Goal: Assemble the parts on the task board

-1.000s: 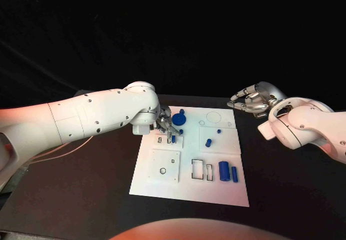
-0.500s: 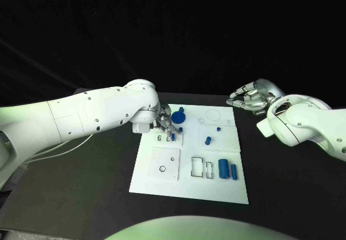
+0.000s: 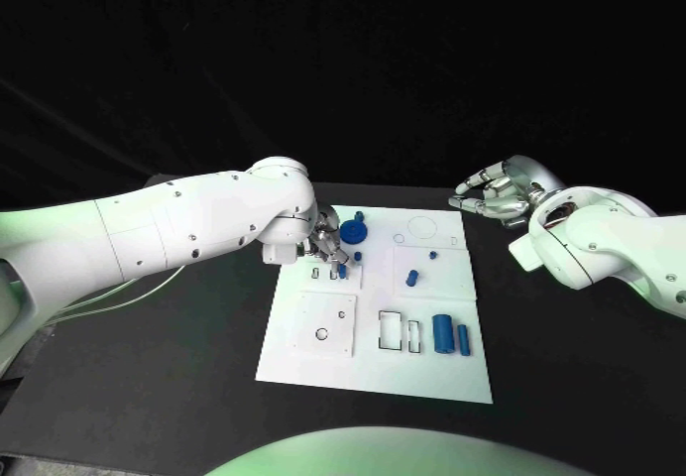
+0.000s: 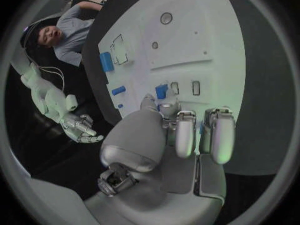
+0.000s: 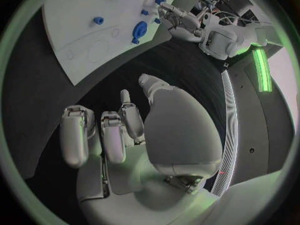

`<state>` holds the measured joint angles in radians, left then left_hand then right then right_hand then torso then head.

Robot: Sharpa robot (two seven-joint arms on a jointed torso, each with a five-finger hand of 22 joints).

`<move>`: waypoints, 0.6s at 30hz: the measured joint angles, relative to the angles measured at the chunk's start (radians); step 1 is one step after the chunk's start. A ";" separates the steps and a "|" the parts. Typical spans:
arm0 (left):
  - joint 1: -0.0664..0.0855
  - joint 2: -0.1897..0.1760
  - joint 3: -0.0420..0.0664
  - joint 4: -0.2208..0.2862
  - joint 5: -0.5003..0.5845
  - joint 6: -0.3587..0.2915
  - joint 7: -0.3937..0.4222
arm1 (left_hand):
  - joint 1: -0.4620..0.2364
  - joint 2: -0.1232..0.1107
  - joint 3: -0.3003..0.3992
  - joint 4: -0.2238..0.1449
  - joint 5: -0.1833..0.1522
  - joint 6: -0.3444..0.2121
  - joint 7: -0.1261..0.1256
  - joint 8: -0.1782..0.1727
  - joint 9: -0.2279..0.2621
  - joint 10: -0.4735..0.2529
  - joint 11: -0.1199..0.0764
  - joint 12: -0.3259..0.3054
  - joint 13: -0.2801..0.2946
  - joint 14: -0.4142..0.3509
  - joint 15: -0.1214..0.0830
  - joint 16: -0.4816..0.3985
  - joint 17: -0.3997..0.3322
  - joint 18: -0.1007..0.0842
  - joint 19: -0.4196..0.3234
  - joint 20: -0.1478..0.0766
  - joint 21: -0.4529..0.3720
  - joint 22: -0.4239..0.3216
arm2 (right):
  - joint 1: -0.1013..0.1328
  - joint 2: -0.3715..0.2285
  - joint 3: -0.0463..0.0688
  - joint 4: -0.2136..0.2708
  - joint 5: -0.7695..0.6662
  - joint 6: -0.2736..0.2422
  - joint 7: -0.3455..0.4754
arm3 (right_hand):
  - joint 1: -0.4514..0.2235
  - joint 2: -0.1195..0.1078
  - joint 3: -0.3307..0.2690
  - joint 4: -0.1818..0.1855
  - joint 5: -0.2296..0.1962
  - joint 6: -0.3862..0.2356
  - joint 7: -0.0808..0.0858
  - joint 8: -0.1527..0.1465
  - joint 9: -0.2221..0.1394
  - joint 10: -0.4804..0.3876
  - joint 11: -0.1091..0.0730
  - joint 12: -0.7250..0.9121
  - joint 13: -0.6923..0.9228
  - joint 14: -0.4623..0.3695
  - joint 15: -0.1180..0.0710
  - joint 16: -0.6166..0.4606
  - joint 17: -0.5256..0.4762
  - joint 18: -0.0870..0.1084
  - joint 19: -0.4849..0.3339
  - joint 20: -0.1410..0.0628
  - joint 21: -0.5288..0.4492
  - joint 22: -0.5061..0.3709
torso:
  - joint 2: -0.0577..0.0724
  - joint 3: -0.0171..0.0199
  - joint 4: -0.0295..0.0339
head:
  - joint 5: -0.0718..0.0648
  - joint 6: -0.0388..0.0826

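- The left hand (image 3: pixel 323 248) is seen low over the far-left part of the task board (image 3: pixel 358 377), reaching in from the left arm (image 3: pixel 171 233).
- A small blue part (image 4: pixel 161 91) is seen at the fingertips of that hand, right above the little rectangular slots (image 4: pixel 195 87) of the board; whether it is already seated in a slot cannot be told.
- A round blue part (image 3: pixel 355 235) is found just beyond the left hand, near the board's far edge, with a short blue peg (image 3: pixel 359 218) behind it.
- Further right, a slanted blue peg (image 3: pixel 411 279) is seen near the board's middle and a tiny blue piece (image 3: pixel 434 260) beyond it.
- Two blue cylinders (image 3: pixel 445 336) are lying side by side on the nearer right part of the board, beside outlined recesses (image 3: pixel 391 332).
- The right hand (image 3: pixel 494 200) is held above the black tabletop (image 3: pixel 572 337), off the board's far-right corner, its fingers (image 5: pixel 103 132) curled inward with nothing held.
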<state>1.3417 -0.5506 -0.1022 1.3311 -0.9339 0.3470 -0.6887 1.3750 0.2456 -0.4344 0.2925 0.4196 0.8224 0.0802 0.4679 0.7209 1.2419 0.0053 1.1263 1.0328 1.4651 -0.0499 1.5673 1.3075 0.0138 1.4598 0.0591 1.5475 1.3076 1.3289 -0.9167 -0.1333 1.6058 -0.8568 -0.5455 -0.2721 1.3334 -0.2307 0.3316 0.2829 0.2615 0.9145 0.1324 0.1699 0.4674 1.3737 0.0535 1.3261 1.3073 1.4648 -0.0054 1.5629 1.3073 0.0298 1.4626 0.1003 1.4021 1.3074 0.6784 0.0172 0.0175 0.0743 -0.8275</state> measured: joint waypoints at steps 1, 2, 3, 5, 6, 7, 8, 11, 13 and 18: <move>0.000 0.000 0.000 0.000 0.001 0.001 0.000 | 0.000 0.000 0.000 0.000 0.008 0.001 0.001 0.000 0.001 0.000 0.000 0.000 0.000 0.000 0.000 0.000 0.000 0.000 0.000 0.000 0.000 0.000 | 0.000 0.000 0.000 0.000 0.000 0.000 0.000 | 0.000 0.000 0.000 0.000 0.000 0.000 0.000 0.000 0.000 0.000 0.000 0.000 0.000 0.000 0.000 0.000 0.000 0.000 0.000 0.000 0.000 0.000 | 0.000 0.0004 0.0001 | 0.000 -0.001; 0.000 0.000 0.000 0.000 0.001 0.001 0.000 | 0.001 -0.001 0.000 0.000 0.015 0.004 0.003 0.000 0.002 0.000 0.000 0.000 0.000 0.000 0.000 0.000 0.000 0.000 0.000 0.000 0.000 0.000 | 0.000 0.000 0.000 0.000 -0.001 0.000 0.000 | 0.000 0.000 0.000 0.000 0.000 0.000 0.000 0.000 0.000 0.000 0.000 0.000 0.000 0.000 0.000 0.000 0.000 0.000 0.000 0.000 0.000 0.000 | 0.000 0.0006 0.0001 | 0.000 -0.001; 0.000 0.000 0.000 0.000 0.002 0.002 0.000 | 0.004 -0.005 0.000 0.000 0.022 0.007 0.000 0.000 0.002 0.000 0.000 0.000 0.000 0.000 0.000 0.000 0.000 0.000 0.000 0.000 0.000 0.000 | 0.000 0.000 0.000 0.000 -0.001 0.000 -0.001 | 0.000 0.000 0.000 0.000 0.000 0.000 0.000 0.000 0.000 0.000 0.000 0.000 0.000 0.000 0.000 0.000 0.000 0.000 0.000 0.000 0.000 0.000 | 0.000 0.0006 0.0001 | 0.000 -0.001; 0.000 0.000 0.000 0.000 0.002 0.003 0.000 | 0.001 -0.007 0.000 0.000 0.037 0.007 0.000 0.000 0.004 0.000 0.000 0.000 0.000 0.000 0.000 0.000 0.000 0.000 0.000 0.000 0.000 0.000 | 0.000 0.000 0.000 0.000 -0.001 0.000 -0.001 | 0.000 0.000 0.000 0.000 0.000 0.000 0.000 0.000 0.000 0.000 0.000 0.000 0.000 0.000 0.000 0.000 0.000 0.000 0.000 0.000 0.000 0.000 | 0.000 0.0006 0.0001 | 0.000 -0.002; 0.000 0.000 0.000 0.000 0.003 0.003 0.000 | 0.005 -0.010 0.000 0.000 0.048 0.008 -0.001 0.000 0.005 0.000 0.000 0.000 0.000 0.000 0.000 0.000 0.000 0.000 0.000 0.000 0.000 0.000 | 0.000 0.000 0.000 -0.001 -0.001 0.000 -0.001 | 0.000 0.000 0.000 0.000 0.000 0.000 0.000 0.000 0.000 0.000 0.000 0.000 0.000 0.000 0.000 0.000 0.000 0.000 0.000 0.000 0.000 0.000 | 0.000 0.0006 0.0001 | 0.000 -0.003; 0.000 0.000 0.000 0.000 0.003 0.004 -0.001 | 0.008 -0.014 0.000 0.000 0.066 0.011 -0.004 0.000 0.007 -0.002 -0.002 0.000 0.001 0.000 0.000 0.000 0.000 0.000 0.000 0.000 0.000 0.000 | 0.000 0.000 0.000 -0.001 -0.002 0.000 -0.001 | 0.000 0.000 0.000 0.000 0.000 0.000 0.000 0.000 0.000 0.000 0.000 0.000 0.000 0.000 0.000 0.000 0.000 0.000 0.000 0.000 0.000 0.000 | 0.000 0.0006 0.0001 | 0.000 -0.003; 0.000 0.000 0.000 0.000 0.003 0.005 -0.001 | 0.008 -0.014 0.000 0.000 0.079 0.011 -0.004 0.000 0.007 -0.004 -0.004 0.000 0.001 0.000 0.000 0.000 0.000 0.000 0.000 0.000 0.000 0.000 | 0.000 0.000 0.000 -0.001 -0.002 0.000 -0.001 | 0.000 0.000 0.000 0.000 0.000 0.000 0.000 0.000 0.000 0.000 0.000 0.000 0.000 0.000 0.000 0.000 0.000 0.000 0.000 0.000 0.000 0.000 | 0.000 0.0006 0.0001 | 0.000 -0.003; 0.000 0.000 0.000 0.000 0.004 0.007 -0.001 | 0.008 -0.014 0.000 0.000 0.088 0.011 -0.004 0.000 0.008 -0.004 -0.004 0.000 0.009 0.000 0.000 0.000 0.000 0.000 0.000 0.000 0.000 0.000 | 0.000 0.001 0.000 -0.001 -0.002 0.000 -0.002 | 0.000 0.000 0.000 0.000 0.000 0.000 0.000 0.000 0.000 0.000 0.000 0.000 0.000 0.000 0.000 0.000 0.000 0.000 0.000 0.000 0.000 0.000 | 0.000 0.0008 0.0000 | 0.000 -0.003; 0.000 0.000 0.000 0.000 0.004 0.008 -0.001 | 0.010 -0.016 0.000 0.000 0.096 0.014 -0.007 0.000 0.010 -0.004 -0.004 0.000 0.010 0.000 0.000 0.000 0.000 0.000 0.000 0.000 0.000 0.000 | 0.000 0.001 0.000 -0.002 -0.002 0.000 -0.002 | 0.000 0.000 0.000 0.000 0.000 0.000 0.000 0.002 0.001 0.000 0.000 0.000 0.000 0.000 0.000 0.000 0.000 0.000 0.000 0.000 0.000 0.000 | 0.000 0.0009 -0.0001 | 0.000 -0.004; 0.000 -0.001 0.000 0.001 0.005 0.012 -0.001 | 0.034 -0.022 0.000 0.000 0.125 0.016 -0.009 0.000 0.015 -0.004 -0.004 0.000 0.010 0.002 -0.005 0.000 0.000 0.000 0.004 -0.004 0.004 0.000 | -0.001 0.002 0.000 -0.004 -0.003 0.000 -0.003 | 0.000 0.000 0.000 0.000 0.000 0.000 0.000 0.004 0.001 0.000 0.000 0.000 0.001 0.000 0.000 0.000 0.000 0.000 0.000 0.000 0.000 0.001 | 0.000 0.0011 0.0001 | 0.001 -0.005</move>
<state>1.3417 -0.5512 -0.1026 1.3319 -0.9285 0.3585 -0.6900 1.4087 0.2237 -0.4344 0.2925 0.5444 0.8384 0.0713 0.4679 0.7358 1.2383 0.0017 1.1263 1.0426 1.4673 -0.0551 1.5672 1.3075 0.0138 1.4635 0.0555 1.5519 1.3074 1.3284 -0.9146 -0.1336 1.6023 -0.8593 -0.5456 -0.2750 1.3335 -0.2307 0.3316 0.2829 0.2615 0.9145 0.1324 0.1739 0.4683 1.3737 0.0535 1.3261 1.3081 1.4648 -0.0054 1.5629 1.3073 0.0298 1.4627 0.1003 1.4021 1.3081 0.6789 0.0182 0.0176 0.0749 -0.8322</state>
